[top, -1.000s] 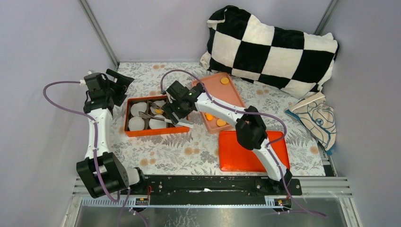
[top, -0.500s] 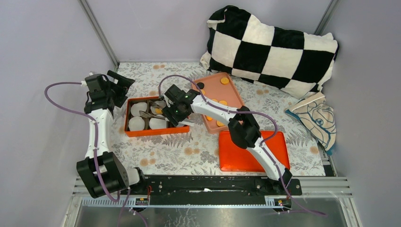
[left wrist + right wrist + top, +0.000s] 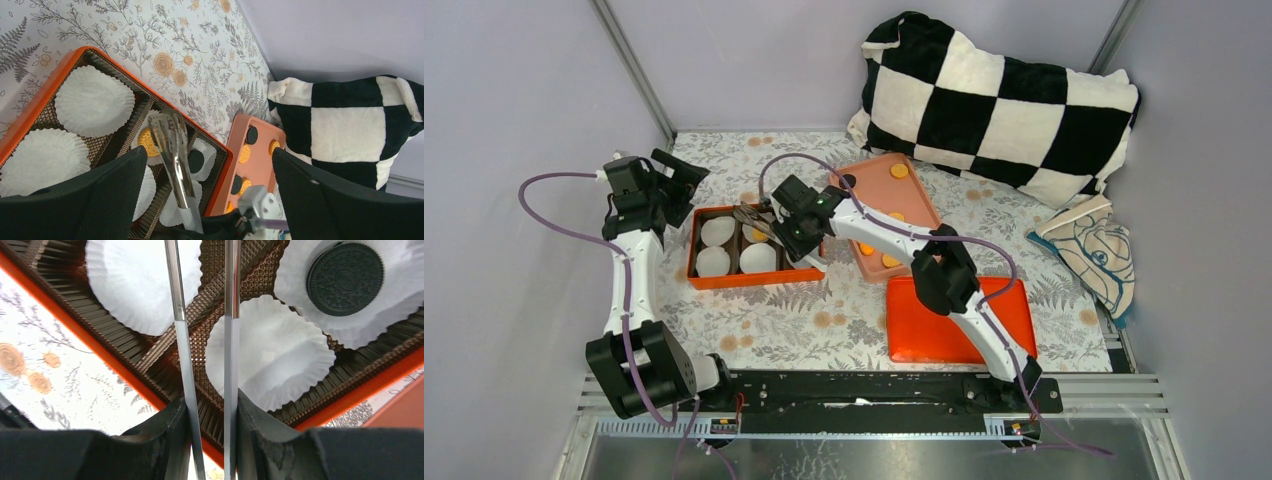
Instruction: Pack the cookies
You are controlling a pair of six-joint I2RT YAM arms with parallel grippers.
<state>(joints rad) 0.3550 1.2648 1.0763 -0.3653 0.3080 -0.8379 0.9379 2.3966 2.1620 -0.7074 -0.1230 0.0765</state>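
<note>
The cookies are golden-orange and black discs. Several lie on the pink tray (image 3: pixel 911 178) (image 3: pixel 262 141). An orange cookie (image 3: pixel 146 141) and a black cookie (image 3: pixel 196 161) (image 3: pixel 345 279) rest in white liners in the orange box (image 3: pixel 749 280) (image 3: pixel 115 367). My right gripper (image 3: pixel 796 228) (image 3: pixel 210 440) is shut on metal tongs (image 3: pixel 759 218) (image 3: pixel 172 145) (image 3: pixel 230 315), whose narrowed arms reach over the back of the box beside the orange cookie. The tong tips are out of the right wrist view. My left gripper (image 3: pixel 674 175) (image 3: pixel 207 150) hangs open above the box's back left corner, holding nothing.
A red lid (image 3: pixel 954 320) lies at the front right, next to the right arm. A checkered pillow (image 3: pixel 999 95) fills the back right and a folded cloth (image 3: pixel 1089 250) lies by the right wall. Empty white liners (image 3: pixel 270 350) fill the other box cells.
My right gripper has squeezed the tongs' arms closer together and swung them from the box's middle toward its back. The left arm has stayed still.
</note>
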